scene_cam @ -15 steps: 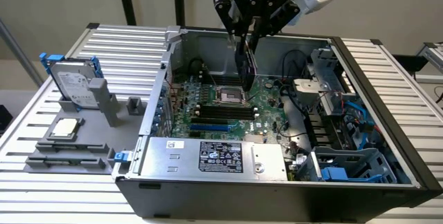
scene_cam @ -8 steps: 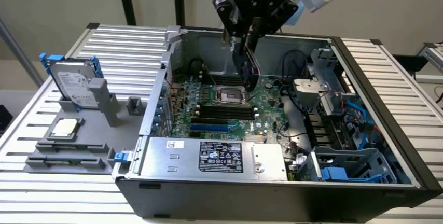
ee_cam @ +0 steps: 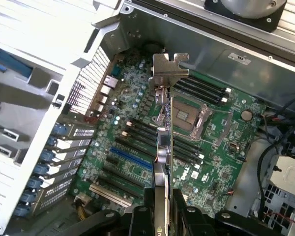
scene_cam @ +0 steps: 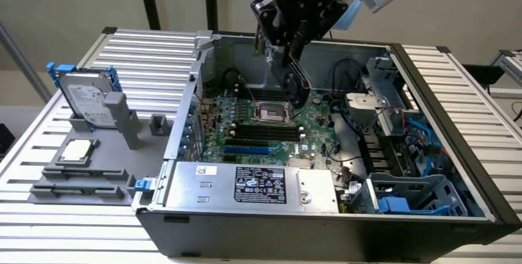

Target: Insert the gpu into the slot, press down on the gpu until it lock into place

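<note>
My gripper (scene_cam: 283, 47) hangs over the open computer case, shut on the gpu (scene_cam: 295, 85), a thin black card that points down toward the motherboard. The card's lower end hovers above the CPU socket (scene_cam: 272, 112), clear of the board. In the wrist view the gpu (ee_cam: 163, 147) is seen edge-on between the fingers (ee_cam: 187, 216), with its metal bracket (ee_cam: 169, 69) at the far end. The slot (scene_cam: 247, 150), a bright-blue strip, lies on the board near the power supply, toward the exterior view's left of the card. In the wrist view the slot (ee_cam: 131, 160) lies bare beside the card's edge.
A grey labelled power supply (scene_cam: 253, 184) fills the case's near side. Black memory slots (scene_cam: 261, 131) run between socket and blue strip. Cables and a blue drive cage (scene_cam: 408, 200) crowd the exterior view's right. A hard drive (scene_cam: 85, 102) and grey fixtures (scene_cam: 82, 178) stand outside the case.
</note>
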You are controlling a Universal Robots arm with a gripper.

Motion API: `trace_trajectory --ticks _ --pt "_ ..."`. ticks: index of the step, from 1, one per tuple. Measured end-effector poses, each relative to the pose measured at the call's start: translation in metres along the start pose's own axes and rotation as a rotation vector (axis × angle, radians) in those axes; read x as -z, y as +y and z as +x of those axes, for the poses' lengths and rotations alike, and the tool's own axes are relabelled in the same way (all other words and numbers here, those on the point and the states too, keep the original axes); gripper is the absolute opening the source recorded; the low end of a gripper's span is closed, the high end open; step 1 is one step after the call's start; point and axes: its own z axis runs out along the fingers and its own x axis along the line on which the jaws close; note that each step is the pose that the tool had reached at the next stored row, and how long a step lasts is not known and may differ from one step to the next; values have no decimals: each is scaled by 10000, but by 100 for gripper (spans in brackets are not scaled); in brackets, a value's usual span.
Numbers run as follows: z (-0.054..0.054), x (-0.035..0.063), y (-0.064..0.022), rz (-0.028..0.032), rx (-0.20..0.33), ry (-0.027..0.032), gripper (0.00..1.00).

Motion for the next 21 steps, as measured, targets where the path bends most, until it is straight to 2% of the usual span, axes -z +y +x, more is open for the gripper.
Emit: trace_trajectory --ticks 9,21 --pt "-1 -29 -2 66 1645 127 26" --pt "-5 -118 -9 159 3819 286 26"
